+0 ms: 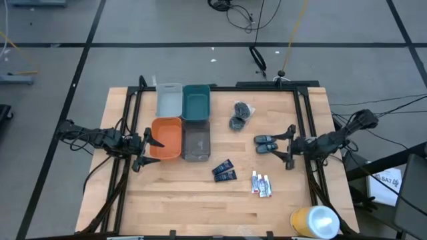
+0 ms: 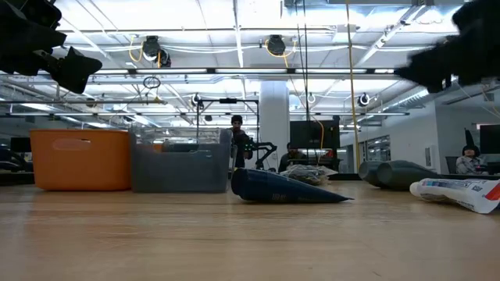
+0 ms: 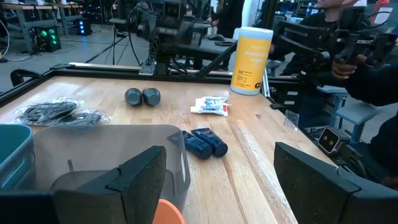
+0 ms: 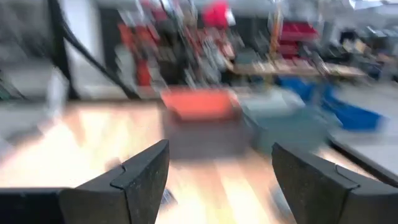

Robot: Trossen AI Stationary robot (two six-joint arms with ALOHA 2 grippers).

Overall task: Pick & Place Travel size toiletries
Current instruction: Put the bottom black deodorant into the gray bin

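Note:
Two dark grey oval bottles (image 1: 265, 143) lie on their sides at the table's right, just left of my right gripper (image 1: 287, 147), which is open, empty and raised above the table. Two dark blue packets (image 1: 224, 171) and three white tubes (image 1: 261, 185) lie flat near the middle front. Two dark grey round puffs (image 1: 240, 115) rest farther back. My left gripper (image 1: 151, 149) is open and empty beside the orange bin (image 1: 167, 138). The left wrist view shows the bottles (image 3: 142, 96), tubes (image 3: 210, 107) and packets (image 3: 205, 143) beyond its fingers.
A pale blue bin (image 1: 169, 100), teal bin (image 1: 196, 102), orange bin and grey bin (image 1: 196, 141) stand in a block at the left centre. A big yellow cylinder (image 1: 313, 222) with a white lid stands at the front right corner. Black rails (image 1: 303, 120) run along the table's sides.

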